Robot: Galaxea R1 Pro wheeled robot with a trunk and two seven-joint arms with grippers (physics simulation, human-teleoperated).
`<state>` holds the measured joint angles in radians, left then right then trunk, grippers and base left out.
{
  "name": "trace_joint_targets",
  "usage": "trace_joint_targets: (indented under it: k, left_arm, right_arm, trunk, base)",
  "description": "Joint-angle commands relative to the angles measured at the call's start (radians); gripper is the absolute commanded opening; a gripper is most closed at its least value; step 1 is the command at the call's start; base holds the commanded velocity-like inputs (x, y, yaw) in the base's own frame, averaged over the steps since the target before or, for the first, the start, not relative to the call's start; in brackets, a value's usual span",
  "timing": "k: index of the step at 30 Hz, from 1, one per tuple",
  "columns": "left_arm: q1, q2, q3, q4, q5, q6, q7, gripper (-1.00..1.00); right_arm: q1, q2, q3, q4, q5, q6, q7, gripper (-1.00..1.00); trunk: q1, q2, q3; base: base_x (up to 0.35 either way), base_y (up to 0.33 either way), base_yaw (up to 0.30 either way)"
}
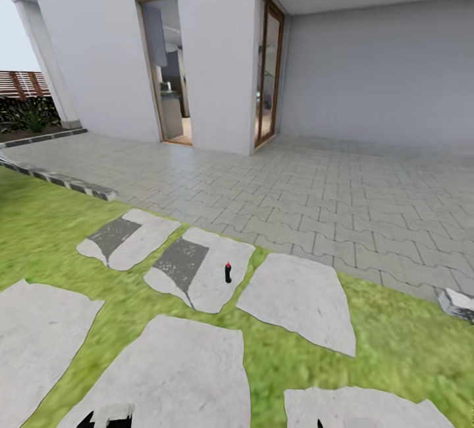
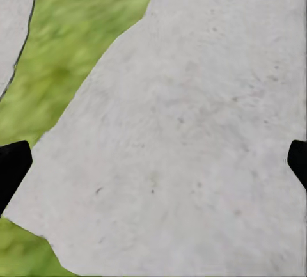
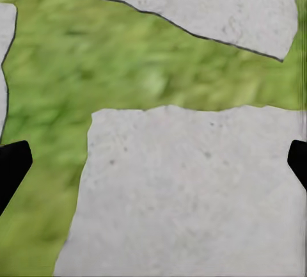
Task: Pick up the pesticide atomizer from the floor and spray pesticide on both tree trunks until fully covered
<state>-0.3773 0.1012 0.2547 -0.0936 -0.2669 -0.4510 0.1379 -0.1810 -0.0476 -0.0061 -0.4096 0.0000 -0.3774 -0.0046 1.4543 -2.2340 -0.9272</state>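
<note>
Head view: the pesticide atomizer (image 1: 228,272) stands upright on a pale stepping stone (image 1: 210,270) set in the grass lawn (image 1: 39,230), its red top uppermost. That stone lies in the middle of a row of three, with a grey patch on its left half. The bottle is well ahead of both arms, roughly between them and a little nearer the left one. Dark bits of the left gripper (image 1: 105,418) show at the bottom edge over a large near slab (image 1: 171,375); a dark speck of the right gripper (image 1: 320,423) shows at the bottom edge over another slab (image 1: 368,408). Beyond the stones runs a grey paved patio (image 1: 316,184) up to a white house wall (image 1: 99,53) with an open doorway (image 1: 166,69) and a wood-framed glass door (image 1: 268,69). A wooden fence (image 1: 23,82) and dark shrubs sit far off to the left.

Left wrist view: the two black fingertips (image 2: 13,168) sit at opposite edges of the frame, spread wide apart with nothing between them. Below them lies a grey stone slab (image 2: 185,136) bordered by grass (image 2: 70,40).

Right wrist view: the black fingertips (image 3: 13,168) are likewise far apart and hold nothing. Under them is a slab (image 3: 192,194), with a band of grass (image 3: 128,66) and another stone (image 3: 204,2) beyond
</note>
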Motion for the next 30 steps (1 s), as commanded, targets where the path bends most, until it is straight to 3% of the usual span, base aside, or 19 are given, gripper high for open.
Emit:
trace_joint_targets:
  k: [1,8,30]
  left_arm:
    - [0.0,0.0,0.0,0.0,0.0,0.0,0.0,1.0]
    - [0.0,0.0,0.0,0.0,-0.002,0.0,0.0,1.0]
    - [0.0,0.0,0.0,0.0,-0.002,0.0,0.0,1.0]
  right_arm:
    - [0.0,0.0,0.0,0.0,0.0,0.0,0.0,1.0]
    - [0.0,0.0,0.0,0.0,0.0,0.0,0.0,1.0]
    - [0.0,0.0,0.002,0.0,0.0,0.0,0.0,1.0]
  trunk:
    - [0.0,0.0,0.0]
    - [0.0,0.0,0.0]
    - [0.0,0.0,0.0]
  base:
    - [0.339,0.0,-0.254]
    - [0.338,-0.004,-0.246]
    - [0.338,-0.088,-0.005]
